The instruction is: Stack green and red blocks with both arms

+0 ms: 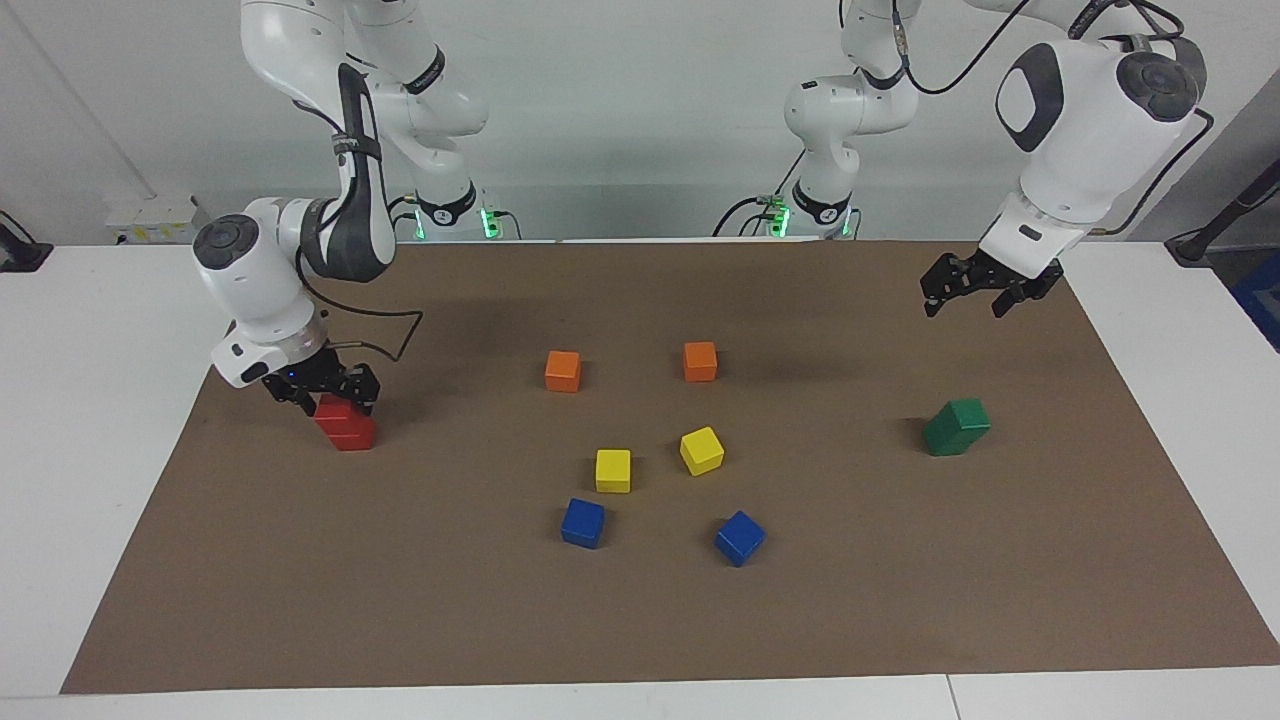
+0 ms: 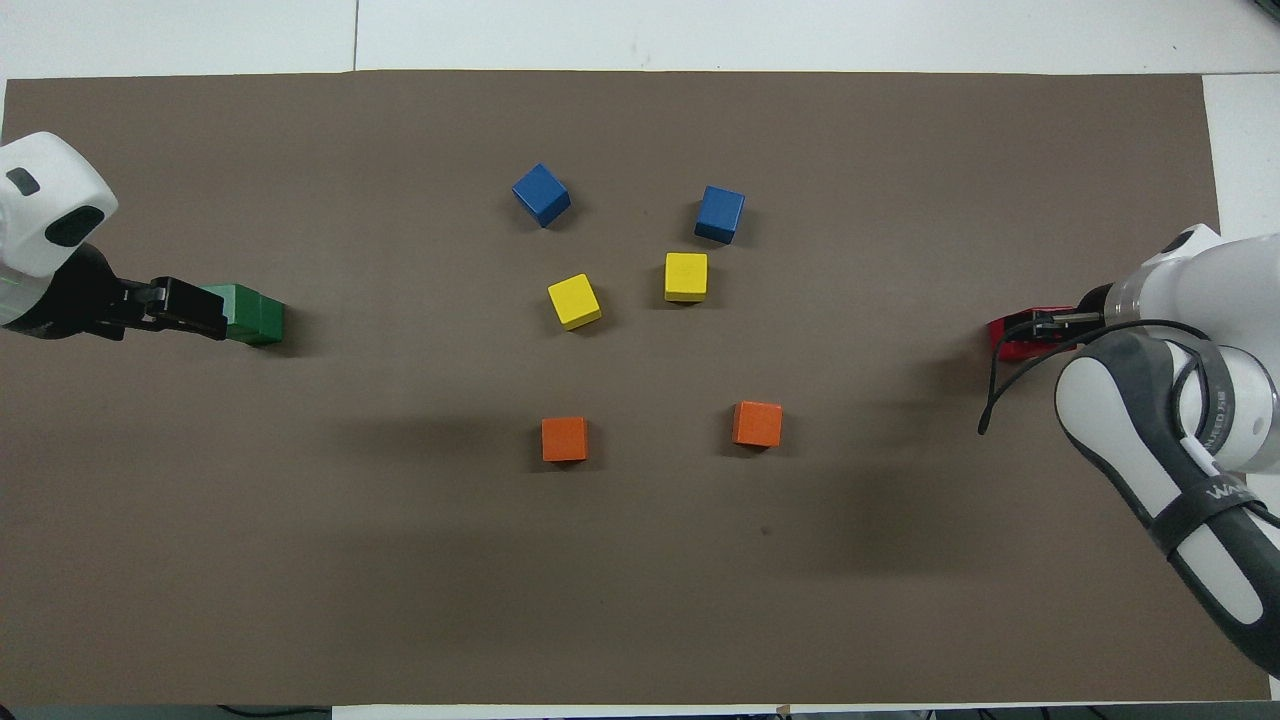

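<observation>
Two stacked red blocks (image 1: 345, 425) plain only facing.

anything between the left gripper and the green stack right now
Nothing visible does. The left gripper is raised over bare mat, and the green stack stands alone toward the left arm's end. The nearest other block, a blue cube, sits well toward the middle.
</observation>
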Tool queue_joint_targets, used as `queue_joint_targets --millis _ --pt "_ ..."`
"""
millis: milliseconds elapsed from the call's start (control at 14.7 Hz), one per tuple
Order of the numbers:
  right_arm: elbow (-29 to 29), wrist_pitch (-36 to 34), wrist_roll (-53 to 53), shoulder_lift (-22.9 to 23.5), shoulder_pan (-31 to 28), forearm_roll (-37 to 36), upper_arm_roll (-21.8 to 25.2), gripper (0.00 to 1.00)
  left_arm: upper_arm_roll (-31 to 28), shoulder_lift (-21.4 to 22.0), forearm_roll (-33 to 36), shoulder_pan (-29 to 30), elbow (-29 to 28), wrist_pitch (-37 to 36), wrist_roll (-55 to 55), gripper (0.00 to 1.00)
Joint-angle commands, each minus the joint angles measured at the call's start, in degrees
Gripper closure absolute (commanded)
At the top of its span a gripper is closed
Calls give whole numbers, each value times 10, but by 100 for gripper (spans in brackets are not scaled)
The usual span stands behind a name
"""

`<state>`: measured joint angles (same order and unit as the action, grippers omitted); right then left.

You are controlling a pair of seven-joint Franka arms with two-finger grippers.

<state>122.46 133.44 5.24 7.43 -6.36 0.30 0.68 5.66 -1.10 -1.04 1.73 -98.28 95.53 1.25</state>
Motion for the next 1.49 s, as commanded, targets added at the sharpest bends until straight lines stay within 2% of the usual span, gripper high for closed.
queue_joint_targets --millis 0,204,543,746,882,1085,1425 --pt "-30 -1 2 11 -1 0 -6 0 -1 4 -3 -4 6 -12 -4 0" --pt "-58 -26 -28 0 12 2 -10 0 0 4 -3 -5 5 -11 -4 0" --pt "-151 -142 -58 -44 45 3 -10 0 1 5 -3 -5 6 -1 -2 0" --pt "-159 -206 -57 -110 45 3 -17 0 2 7 -3 -6 6 -3 -2 0" --pt "-202 -292 -55 -131 43 3 -17 0 2 7 -3 -6 6 -3 -3 0" --pt "-265 -400 -56 -132 38 4 -13 0 2 7 -3 -6 7 -3 -2 0" --pt "-303 -457 -51 -124 23 -4 -7 0 2 7 -3 -7 6 -3 -3 0"
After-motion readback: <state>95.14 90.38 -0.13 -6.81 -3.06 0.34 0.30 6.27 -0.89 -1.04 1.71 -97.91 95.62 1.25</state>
